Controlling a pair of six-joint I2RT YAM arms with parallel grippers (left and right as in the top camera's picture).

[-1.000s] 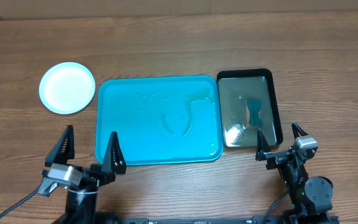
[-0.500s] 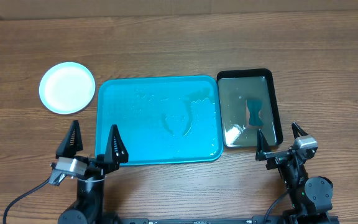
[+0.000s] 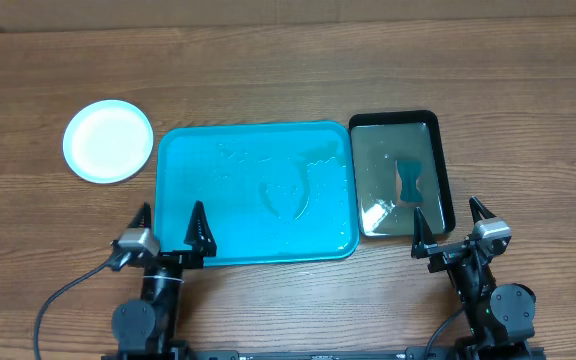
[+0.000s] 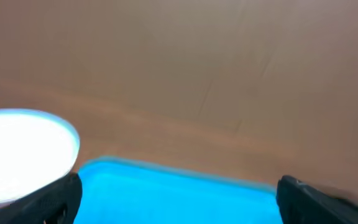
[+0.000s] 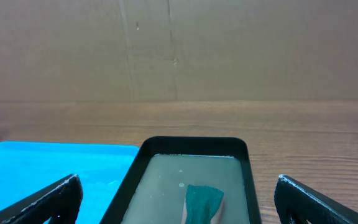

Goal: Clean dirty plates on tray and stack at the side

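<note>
The plates point(image 3: 108, 141) sit stacked on the surface point(image 3: 288, 70) left of the tray point(image 3: 255, 192), which looks bare, so I judge the job done. Both jaws gape empty along its near side.

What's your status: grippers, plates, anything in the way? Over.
Left gripper open, right gripper open, both empty. Plates stacked left of tray. Nothing in the way.

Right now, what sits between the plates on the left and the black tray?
The turquoise tray lies between the plates and the black tray, seen in the overhead view.
</note>
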